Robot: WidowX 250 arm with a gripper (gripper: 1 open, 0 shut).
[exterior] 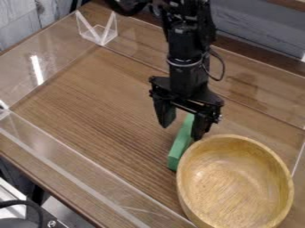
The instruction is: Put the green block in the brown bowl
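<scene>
A long, flat green block (180, 147) lies on the wooden table, one end touching the rim of the brown bowl (234, 181), which sits at the lower right and holds nothing. My gripper (186, 121) points straight down over the far end of the block. Its two black fingers (163, 111) stand apart, one on each side of that end, so the gripper is open. The far tip of the block is hidden behind the fingers.
Clear plastic walls (48, 151) fence the table on the left and front. A clear plastic stand (96, 28) sits at the back left. The wooden table (95, 98) stretches bare to the left of the arm.
</scene>
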